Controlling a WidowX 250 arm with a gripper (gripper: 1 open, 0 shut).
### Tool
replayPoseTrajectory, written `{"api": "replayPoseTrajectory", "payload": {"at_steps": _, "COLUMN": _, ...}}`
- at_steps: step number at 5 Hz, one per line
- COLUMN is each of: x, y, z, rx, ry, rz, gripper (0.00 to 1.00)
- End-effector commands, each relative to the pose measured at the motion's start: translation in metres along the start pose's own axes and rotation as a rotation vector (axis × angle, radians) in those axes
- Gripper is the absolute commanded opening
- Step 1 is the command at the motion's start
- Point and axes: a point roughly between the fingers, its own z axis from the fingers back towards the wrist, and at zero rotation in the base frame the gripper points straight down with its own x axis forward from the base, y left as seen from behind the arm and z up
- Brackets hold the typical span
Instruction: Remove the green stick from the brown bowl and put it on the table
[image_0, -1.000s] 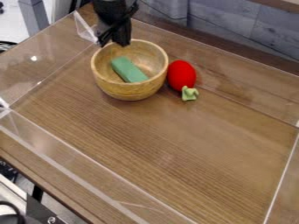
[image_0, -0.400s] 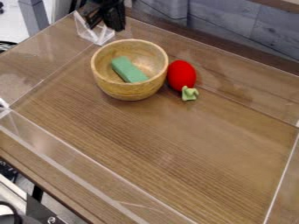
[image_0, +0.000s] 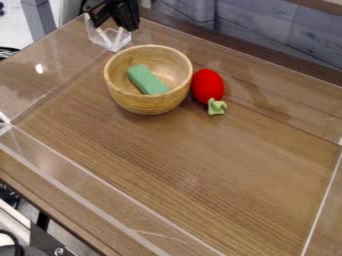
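Observation:
The green stick (image_0: 147, 80) lies flat inside the brown bowl (image_0: 118, 94), angled from upper left to lower right. The bowl stands on the table (image_0: 201, 170) towards the back left. My gripper (image_0: 115, 17) is a black shape at the top edge, above and behind the bowl's far-left rim, well clear of the stick. Its fingers look open with nothing between them; their upper part is cut off by the frame.
A red strawberry toy (image_0: 207, 87) with a green leaf tip lies just right of the bowl. Clear acrylic walls (image_0: 54, 60) edge the table on all sides. Wood-grain tabletop stretches in front of the bowl.
The gripper has risen and drawn back to the left, from just over the bowl's far rim to the top edge of the view. Bowl, stick and strawberry have not moved.

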Motion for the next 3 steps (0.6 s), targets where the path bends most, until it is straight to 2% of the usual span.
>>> {"api": "replayPoseTrajectory", "payload": {"at_steps": 1, "x": -0.02, "y": 0.0, "z": 0.018, "rx": -0.051, "ry": -0.02, "rz": -0.039, "gripper": 0.0}}
{"api": "replayPoseTrajectory", "payload": {"at_steps": 3, "x": -0.059, "y": -0.001, "z": 0.034, "rx": -0.04, "ry": -0.014, "rz": -0.009, "gripper": 0.0}}
